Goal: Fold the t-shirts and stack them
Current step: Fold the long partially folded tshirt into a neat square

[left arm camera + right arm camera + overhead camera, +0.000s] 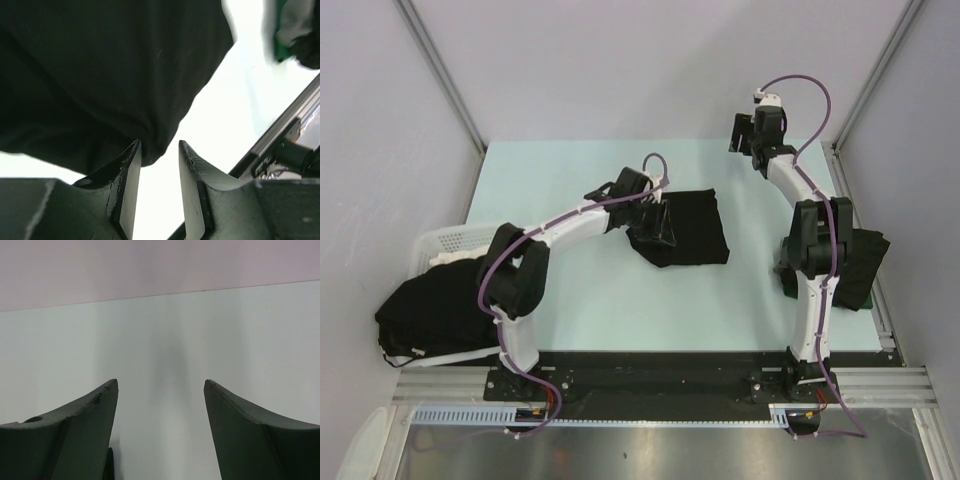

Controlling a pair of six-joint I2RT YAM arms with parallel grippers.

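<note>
A folded black t-shirt [688,228] lies in the middle of the table. My left gripper [658,222] sits at its left edge. In the left wrist view the shirt [100,75] fills the upper part, and the left gripper [160,146] stands open with its jaws apart. The shirt's corner hangs just past the tips, and it shows between them. My right gripper [744,135] is raised at the back right, away from any cloth. In its wrist view the right gripper [161,384] is open over bare table. More black t-shirts [425,312] are heaped at the left.
A white slotted basket [445,240] stands at the table's left edge under the heap. Another dark cloth bundle [865,262] with something green lies at the right edge beside the right arm. Grey walls enclose the table on three sides.
</note>
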